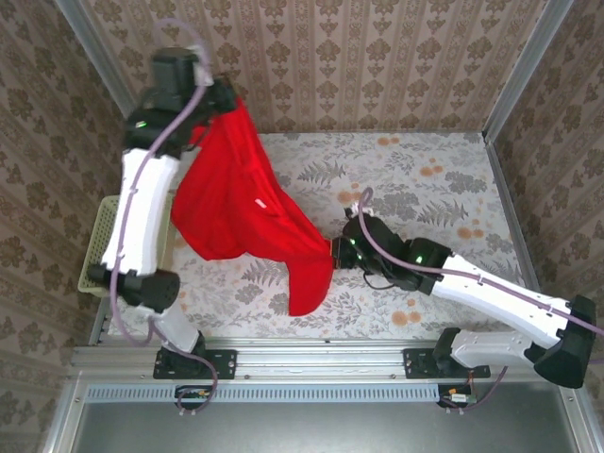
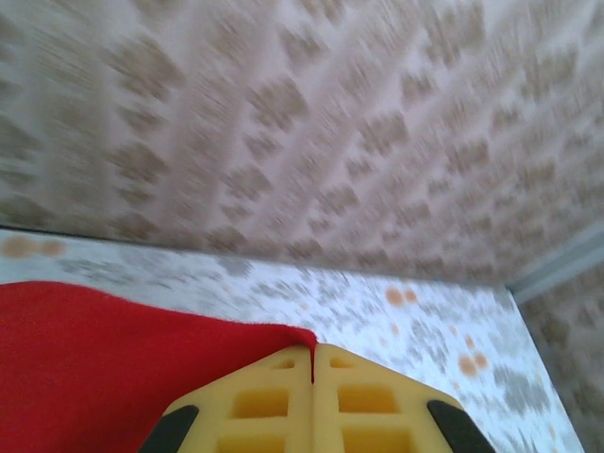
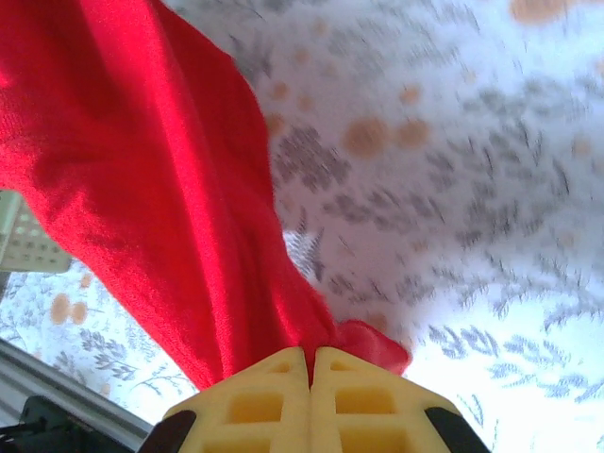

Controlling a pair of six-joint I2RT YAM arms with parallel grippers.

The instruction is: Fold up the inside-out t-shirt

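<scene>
The red t-shirt [image 1: 241, 203] hangs in the air, stretched between both grippers above the flower-patterned table. My left gripper [image 1: 226, 102] is raised high at the back left, shut on the shirt's upper corner [image 2: 304, 336]; the yellow fingers [image 2: 274, 396] press together on the cloth. Raised over the table's middle, my right gripper [image 1: 337, 250] is shut on a bunched edge of the shirt [image 3: 321, 330]. A loose flap of the shirt [image 1: 310, 283] droops toward the table's front. Red cloth [image 3: 142, 160] falls away to the left in the right wrist view.
A pale yellow-green basket [image 1: 99, 250] stands off the table's left edge, behind my left arm. Patterned walls close the back and sides. A metal rail [image 1: 311, 357] runs along the front. Bare tablecloth [image 1: 444, 189] stretches to the right.
</scene>
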